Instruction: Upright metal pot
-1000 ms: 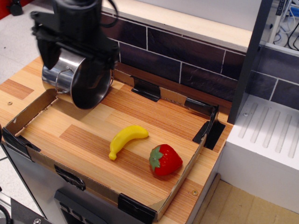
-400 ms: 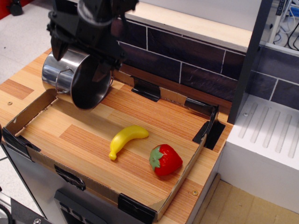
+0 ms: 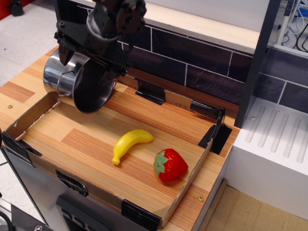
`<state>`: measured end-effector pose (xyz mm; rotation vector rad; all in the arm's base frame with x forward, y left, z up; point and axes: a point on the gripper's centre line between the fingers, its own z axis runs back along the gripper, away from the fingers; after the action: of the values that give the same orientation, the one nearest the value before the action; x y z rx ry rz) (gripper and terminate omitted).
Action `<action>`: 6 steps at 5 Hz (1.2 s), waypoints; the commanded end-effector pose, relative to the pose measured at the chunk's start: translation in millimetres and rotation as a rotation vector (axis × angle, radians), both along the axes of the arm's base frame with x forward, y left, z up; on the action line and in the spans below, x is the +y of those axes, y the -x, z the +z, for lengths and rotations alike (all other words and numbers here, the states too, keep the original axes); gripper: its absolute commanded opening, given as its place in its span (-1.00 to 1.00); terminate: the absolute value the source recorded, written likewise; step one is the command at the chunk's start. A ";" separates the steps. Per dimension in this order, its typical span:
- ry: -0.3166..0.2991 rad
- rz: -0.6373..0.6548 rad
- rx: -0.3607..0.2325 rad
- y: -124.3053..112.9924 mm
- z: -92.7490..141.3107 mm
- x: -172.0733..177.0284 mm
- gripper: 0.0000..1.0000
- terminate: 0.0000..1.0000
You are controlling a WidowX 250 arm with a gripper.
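Observation:
The metal pot (image 3: 60, 77) lies on its side at the back left corner of the cardboard tray (image 3: 29, 118). Its dark mouth faces front right, and a wire loop handle shows on its side. My black gripper (image 3: 89, 57) hangs right above the pot. One finger (image 3: 63, 48) shows at the pot's left and the other at its right near the rim. The jaws look spread apart, and I cannot tell if they touch the pot.
A yellow toy banana (image 3: 129, 143) and a red toy strawberry (image 3: 170, 164) lie in the tray's front middle. A dark tile wall (image 3: 192, 62) runs behind. A white drainboard (image 3: 274, 139) stands to the right.
The gripper has shifted right and a little back over the pot and turned. The pot, banana and strawberry have not moved.

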<state>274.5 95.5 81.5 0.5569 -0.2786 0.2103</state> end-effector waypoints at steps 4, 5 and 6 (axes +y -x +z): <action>0.018 0.101 -0.068 5.5 -3.4 7.4 1.00 -1.00; 0.033 0.133 -0.105 1.8 -1.8 10.1 -1.00 -1.00; 0.045 0.141 -0.108 -0.7 0.4 13.1 -1.00 -1.00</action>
<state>264.2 108.9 67.0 0.5319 -0.2683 0.3755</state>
